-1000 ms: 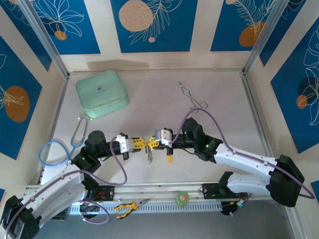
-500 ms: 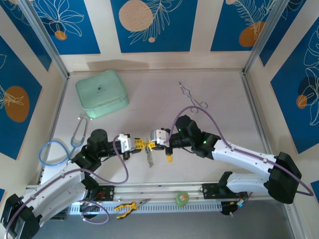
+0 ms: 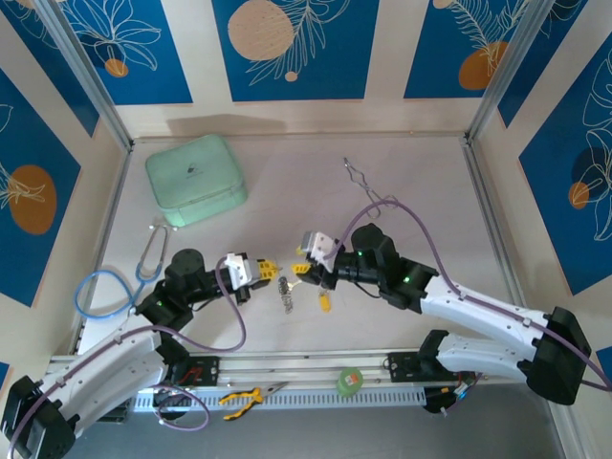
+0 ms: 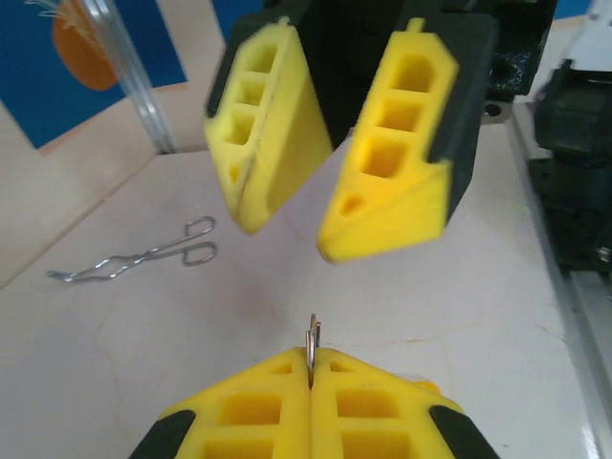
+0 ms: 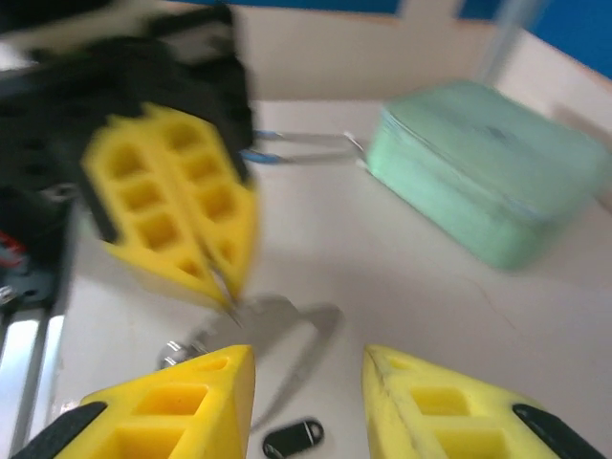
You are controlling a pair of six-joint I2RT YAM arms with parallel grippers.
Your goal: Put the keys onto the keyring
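Left hand (image 4: pixel 311 368) pinches the keyring (image 4: pixel 312 335); right hand (image 4: pixel 314 234), part-open and empty beside it, should next fetch the yellow key (image 3: pixel 325 304).

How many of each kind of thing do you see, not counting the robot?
Keys: 2, yellow key and black key
Keyring: 1
Forceps: 1
Stethoscope: 1
Case: 1
Pliers: 1
Tape: 1
Total: 8
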